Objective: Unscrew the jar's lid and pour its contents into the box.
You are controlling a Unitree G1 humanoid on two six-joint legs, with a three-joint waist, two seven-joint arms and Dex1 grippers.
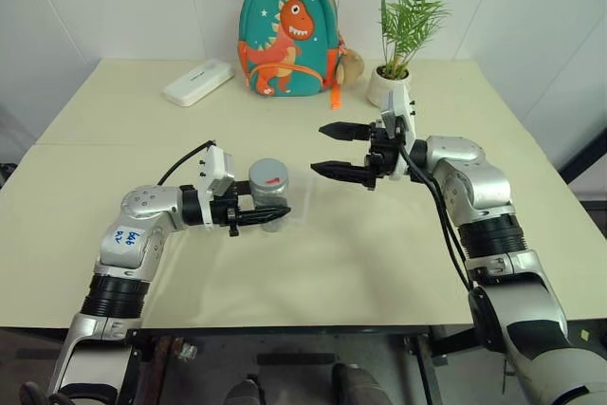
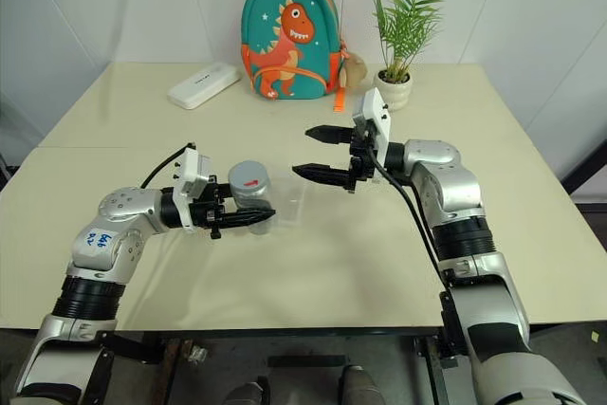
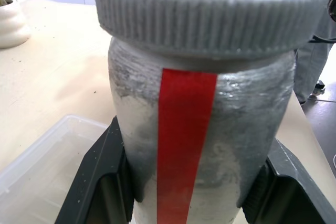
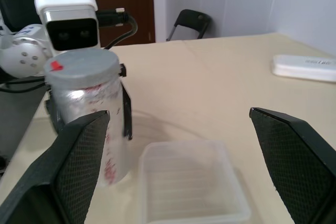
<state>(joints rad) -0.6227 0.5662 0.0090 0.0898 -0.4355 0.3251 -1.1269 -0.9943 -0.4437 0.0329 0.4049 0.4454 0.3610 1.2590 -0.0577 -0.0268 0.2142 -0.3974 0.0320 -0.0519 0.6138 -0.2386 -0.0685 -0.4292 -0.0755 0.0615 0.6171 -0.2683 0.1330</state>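
Jar [image 1: 268, 192] sits clamped upright in our left pincer [image 1: 254, 216] beside the box [image 4: 189, 182], lid [image 1: 269, 174] on, so we bring the wide-apart right pincer [image 1: 340, 150] squarely around it before twisting.

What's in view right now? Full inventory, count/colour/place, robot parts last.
jar: 1, silvery-grey with red strip, upright, held above the table left of centre
lid: 1, grey with small red mark, still on the jar
box: 1, clear plastic, looks empty, on the table just beside the jar
white case: 1, white, far left of the table
backpack: 1, teal with orange dinosaur, far edge, against the wall
plant pot: 1, white with green palm, far edge, right of the backpack
table: 1, pale beige
left gripper: black fingers, shut on the jar's sides
right gripper: black fingers, open, right of the jar, not touching it
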